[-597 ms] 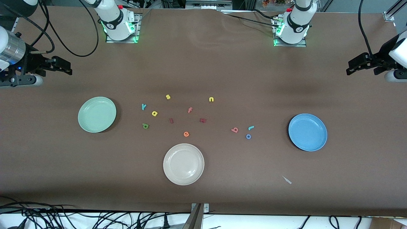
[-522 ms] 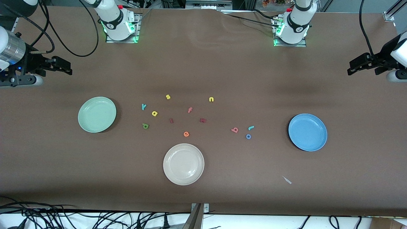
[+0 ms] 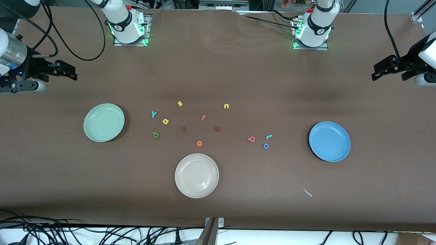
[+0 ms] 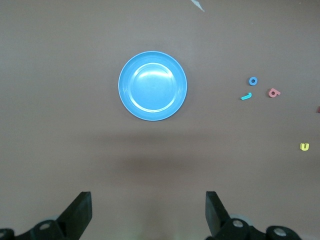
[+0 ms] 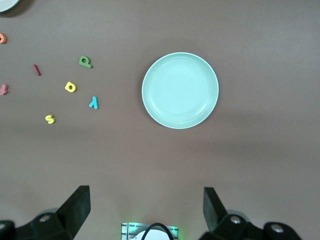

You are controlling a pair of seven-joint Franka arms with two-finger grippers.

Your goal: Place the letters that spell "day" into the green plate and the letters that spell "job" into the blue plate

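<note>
Letters (image 3: 165, 121) lie between green plate (image 3: 104, 122) and blue plate (image 3: 329, 141).

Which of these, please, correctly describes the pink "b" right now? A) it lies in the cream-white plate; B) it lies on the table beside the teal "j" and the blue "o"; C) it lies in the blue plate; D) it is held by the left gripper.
B: the pink "b" lies on the bare table next to the teal "j" and blue "o", apart from the empty blue plate.

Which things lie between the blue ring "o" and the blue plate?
None. In the front view, only bare table lies between the "o" and the blue plate; the teal "j" sits just beside the "o".
</note>
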